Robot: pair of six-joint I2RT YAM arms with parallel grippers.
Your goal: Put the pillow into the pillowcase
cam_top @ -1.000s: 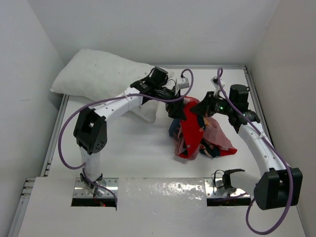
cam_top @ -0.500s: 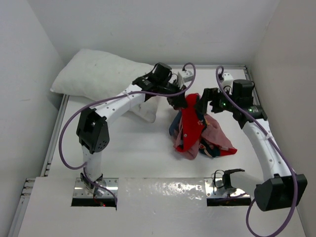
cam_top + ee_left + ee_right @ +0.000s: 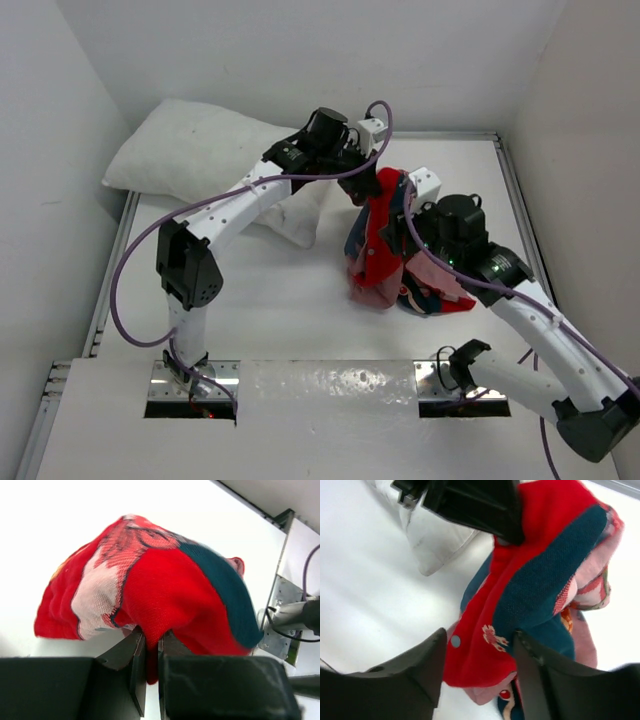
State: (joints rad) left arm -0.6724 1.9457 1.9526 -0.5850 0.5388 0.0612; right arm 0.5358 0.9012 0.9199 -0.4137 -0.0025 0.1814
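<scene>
LEFT gripper point(image 3: 151, 641): clenched on a fold of the pillowcase point(image 3: 383, 250), cloth hanging below it to the desk point(image 3: 260, 290) | RIGHT gripper point(image 3: 480, 640): jaws apart, astride that cloth, near left gripper | 1 pillow point(image 3: 190, 150): left of left gripper, corner under that arm | count: 1 pillowcase, 2 grippers

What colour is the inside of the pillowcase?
Pale pink; the pillowcase is red and teal outside. Shows best in the right wrist view.

White table point(image 3: 280, 300) — grey rail point(image 3: 108, 280) along its left edge, white walls point(image 3: 400, 60) behind
</scene>
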